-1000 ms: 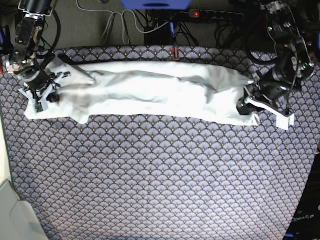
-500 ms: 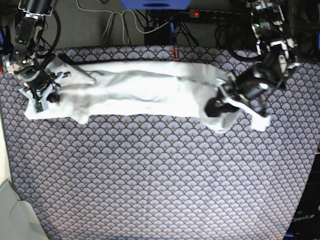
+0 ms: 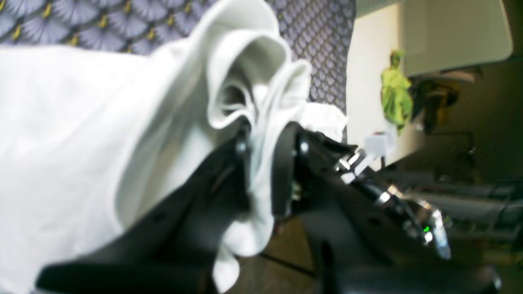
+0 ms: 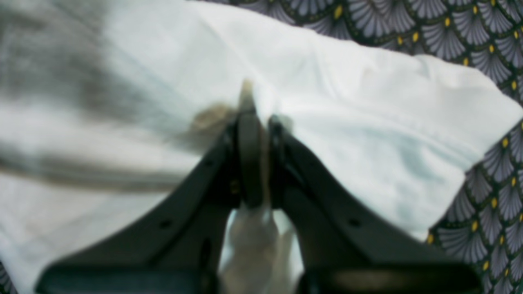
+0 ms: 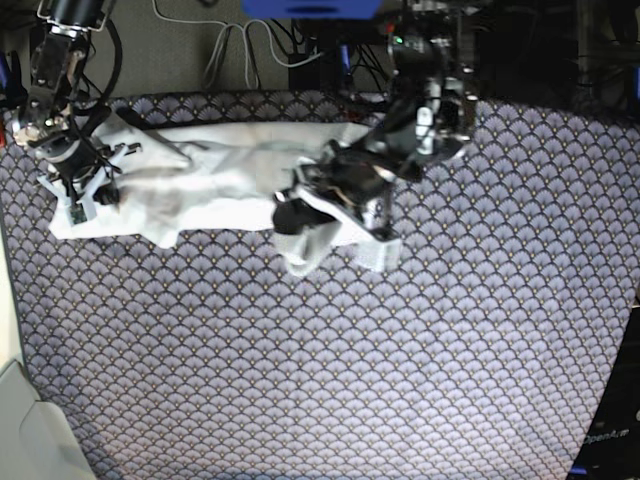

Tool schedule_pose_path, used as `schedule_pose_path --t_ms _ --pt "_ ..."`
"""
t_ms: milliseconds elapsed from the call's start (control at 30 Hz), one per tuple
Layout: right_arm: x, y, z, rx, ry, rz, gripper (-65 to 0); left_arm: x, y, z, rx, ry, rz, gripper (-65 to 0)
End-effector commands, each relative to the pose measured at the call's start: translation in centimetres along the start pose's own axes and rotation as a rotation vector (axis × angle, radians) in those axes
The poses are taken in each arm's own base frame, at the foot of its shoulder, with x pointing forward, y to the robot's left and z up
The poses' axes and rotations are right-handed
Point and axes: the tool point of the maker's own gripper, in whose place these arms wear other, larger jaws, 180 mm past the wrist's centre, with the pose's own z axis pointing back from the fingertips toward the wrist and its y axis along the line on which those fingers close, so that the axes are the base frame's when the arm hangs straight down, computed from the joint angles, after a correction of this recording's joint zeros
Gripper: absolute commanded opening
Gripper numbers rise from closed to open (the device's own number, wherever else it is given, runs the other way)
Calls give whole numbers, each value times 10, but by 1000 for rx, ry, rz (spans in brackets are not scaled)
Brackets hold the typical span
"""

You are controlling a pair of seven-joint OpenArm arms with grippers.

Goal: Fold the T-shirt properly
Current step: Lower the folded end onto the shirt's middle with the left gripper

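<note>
T-shirt (image 5: pixel 220 175) long band, far left of patterned cloth (image 5: pixel 400 380). Left gripper (image 3: pixel 261 163) clamped on bunched hem, mid-table; right gripper (image 4: pixel 255 134) pinching left end. Risk: thin pinch slips, fold lands crooked.

Both arms are black, chunky jointed links with black cables looped along them. Left gripper (image 3: pixel 261 163): two matte black, wedge-shaped fingers that taper toward the tip, small screw at each tip, holes in the flat faces. Behind it sit silver metal fittings, a white block and a small green light. Right gripper (image 4: pixel 257 143): same black tapered fingers, dark rubbery pad on the inner face, a round hole in each side plate. In the base view, white tags hang off both wrists, and the left arm (image 5: pixel 425 100) shows grey metal patches.
</note>
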Motion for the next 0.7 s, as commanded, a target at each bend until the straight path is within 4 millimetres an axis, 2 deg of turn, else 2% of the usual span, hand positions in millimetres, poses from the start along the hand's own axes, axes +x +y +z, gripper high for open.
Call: schedule_pose_path --t_ms 0,67,267,400,533,667 --pt "-3 0 1 8 24 19 -649 11 -15 -2 -47 -43 -17 -645" --pt "-3 1 1 9 25 19 -649 13 -13 -8 -46 -47 -18 -645" --pt "-4 0 1 8 27 21 -649 -1 4 -31 -17 19 20 -645" --pt "-4 0 1 8 28 23 -649 -12 -17 -48 -64 84 -50 -645" --pt "-3 -1 2 7 27 25 -649 -21 -34 -54 -97 112 -83 -645" --pt "-4 -1 2 7 28 25 -649 -11 -40 -56 -111 81 -90 -645"
